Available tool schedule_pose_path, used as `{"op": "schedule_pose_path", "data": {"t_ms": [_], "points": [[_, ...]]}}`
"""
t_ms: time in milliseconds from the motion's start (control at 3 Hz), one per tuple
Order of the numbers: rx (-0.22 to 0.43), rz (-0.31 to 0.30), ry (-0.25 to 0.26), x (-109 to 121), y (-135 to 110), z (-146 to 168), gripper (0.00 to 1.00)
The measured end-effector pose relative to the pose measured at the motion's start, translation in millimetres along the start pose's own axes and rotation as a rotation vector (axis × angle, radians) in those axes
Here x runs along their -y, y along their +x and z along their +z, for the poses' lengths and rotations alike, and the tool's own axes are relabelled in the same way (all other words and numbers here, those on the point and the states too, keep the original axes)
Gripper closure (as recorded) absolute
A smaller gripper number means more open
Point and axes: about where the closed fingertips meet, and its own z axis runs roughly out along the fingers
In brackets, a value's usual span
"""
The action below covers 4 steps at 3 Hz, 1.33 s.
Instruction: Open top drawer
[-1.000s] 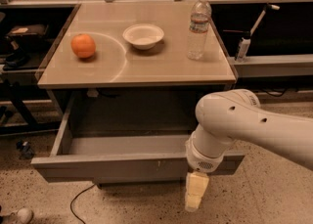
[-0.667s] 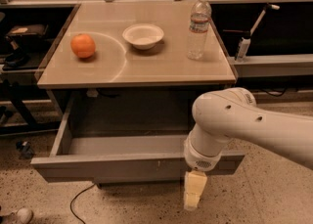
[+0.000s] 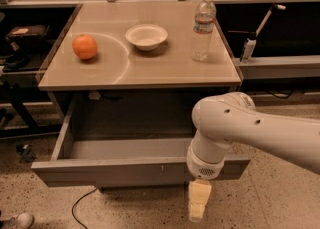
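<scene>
The top drawer [image 3: 115, 171] is a wide grey metal drawer under the table top. It stands pulled far out toward me, and its inside [image 3: 125, 148] shows nothing in it. My gripper [image 3: 199, 201] hangs on the thick white arm [image 3: 220, 128] just in front of and below the right part of the drawer front, pointing down at the floor. The arm hides the drawer's right end.
On the beige table top [image 3: 165, 68] are an orange [image 3: 85, 46] at the left, a white bowl [image 3: 146, 36] in the middle and a water bottle [image 3: 203, 28] at the right. A cable [image 3: 82, 203] lies on the speckled floor. Shelves stand on both sides.
The arm has edged very slightly to the left. The drawer stands as far out as before.
</scene>
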Motion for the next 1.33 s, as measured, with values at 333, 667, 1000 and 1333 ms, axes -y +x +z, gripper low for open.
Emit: {"op": "schedule_pose_path", "data": {"t_ms": [333,667,1000,1333], "points": [[-0.011,0.012,-0.017,-6.7,2.8,-0.1,0.00],[-0.018,0.025,-0.031,-15.3,6.0,-1.5,0.00],[-0.024,0.049,-0.052,-28.3,7.9,-4.6,0.00],[-0.035,0.075,-0.068,-43.5,14.6,-7.6,0.00]]}}
